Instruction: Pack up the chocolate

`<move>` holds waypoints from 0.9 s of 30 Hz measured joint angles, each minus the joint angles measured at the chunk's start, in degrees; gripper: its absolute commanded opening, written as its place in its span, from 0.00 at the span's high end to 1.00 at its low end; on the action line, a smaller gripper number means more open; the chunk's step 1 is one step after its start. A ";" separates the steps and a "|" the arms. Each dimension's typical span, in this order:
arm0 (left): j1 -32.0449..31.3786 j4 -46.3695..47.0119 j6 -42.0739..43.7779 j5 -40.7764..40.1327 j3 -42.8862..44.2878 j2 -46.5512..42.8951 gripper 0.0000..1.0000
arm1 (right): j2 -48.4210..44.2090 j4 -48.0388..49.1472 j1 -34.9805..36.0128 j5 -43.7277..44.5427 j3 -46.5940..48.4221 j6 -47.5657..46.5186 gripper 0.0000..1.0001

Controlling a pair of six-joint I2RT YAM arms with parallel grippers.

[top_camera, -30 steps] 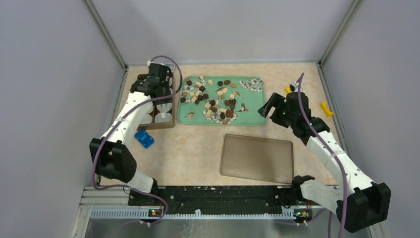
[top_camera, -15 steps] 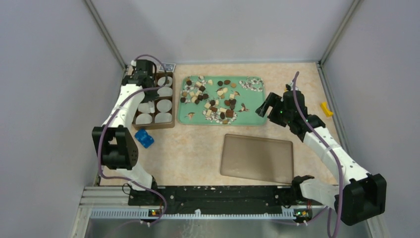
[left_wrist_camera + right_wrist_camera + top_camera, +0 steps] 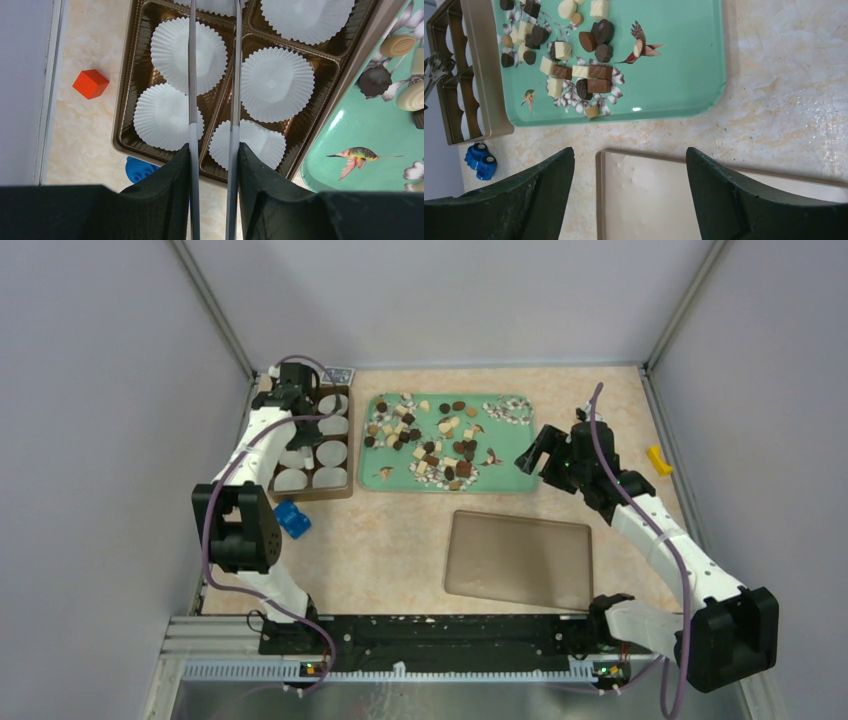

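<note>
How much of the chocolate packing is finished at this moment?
Done: nothing visible; the paper cups seen in the box are empty. In hand: left claw hovers over the box, tips out of view; right claw open, empty. Left: the chocolate lies on the green tray.

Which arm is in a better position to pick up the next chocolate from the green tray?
Probably the right. The right gripper hangs open beside the tray, close to the chocolates, holding nothing. The left gripper is over the box of paper cups.

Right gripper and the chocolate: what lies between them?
Right wrist view: between right gripper and chocolate, edge of the tan lid, bare table, then the green tray.
</note>
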 measured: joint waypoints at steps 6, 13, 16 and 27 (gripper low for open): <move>0.02 0.50 -0.04 -0.20 -0.02 0.13 0.54 | 0.00 0.00 0.00 0.02 0.00 0.00 0.20; 0.02 0.96 0.07 -0.20 -0.02 0.13 0.60 | 0.00 -0.02 0.00 0.02 0.00 0.00 0.20; 0.02 0.94 0.07 -0.17 -0.02 0.07 0.66 | -0.04 -0.09 0.00 0.02 0.00 0.02 0.20; -0.81 -0.92 2.12 2.93 0.44 -9.42 0.78 | -2.62 -0.87 0.00 0.02 -0.52 0.26 0.20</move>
